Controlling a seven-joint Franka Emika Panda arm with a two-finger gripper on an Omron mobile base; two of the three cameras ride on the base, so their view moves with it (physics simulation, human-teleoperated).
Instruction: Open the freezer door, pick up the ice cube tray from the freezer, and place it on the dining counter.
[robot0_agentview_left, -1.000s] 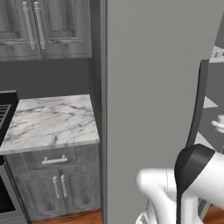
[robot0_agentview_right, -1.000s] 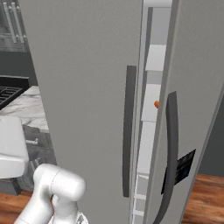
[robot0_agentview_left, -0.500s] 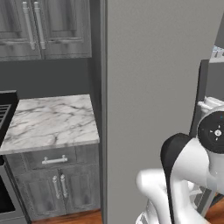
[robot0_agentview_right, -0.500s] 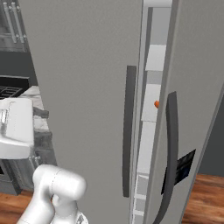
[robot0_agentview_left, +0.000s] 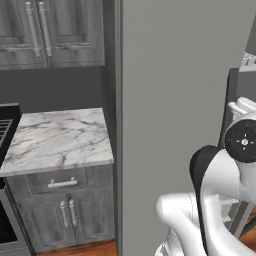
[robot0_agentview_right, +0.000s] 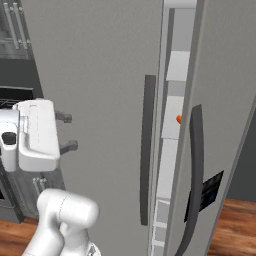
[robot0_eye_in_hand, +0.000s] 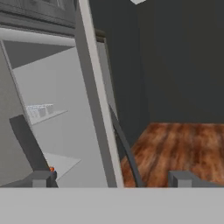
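Observation:
The freezer door (robot0_agentview_right: 100, 90) is the one standing ajar, right of the broad grey closed door with a long dark handle (robot0_agentview_right: 148, 150); the closed door also shows as a grey panel (robot0_agentview_left: 170, 100) in the left base view. Between it and the freezer door a narrow gap shows white shelf edges and a small orange thing (robot0_agentview_right: 178, 119). My gripper (robot0_agentview_right: 67, 132) hangs open and empty in front of the closed door, well left of the handle and pointing toward it. In the hand view the gripper (robot0_eye_in_hand: 111, 179) has nothing between its tips. A small pale blue-celled thing (robot0_agentview_left: 248, 59), perhaps the ice cube tray, peeks past the closed door. The dining counter is out of view.
The freezer door (robot0_agentview_right: 225, 100) has a curved handle (robot0_agentview_right: 196, 165) and a black button panel (robot0_agentview_right: 206, 192). A narrow marble-topped cabinet (robot0_agentview_left: 55, 135) with one drawer stands left of the fridge, with wall cabinets (robot0_agentview_left: 45, 30) above. Wood floor (robot0_eye_in_hand: 175, 148) lies to the right.
The arm has lifted the hand up and a little toward the door, bringing it further into both base views. The jaws stayed open. The doors have not moved.

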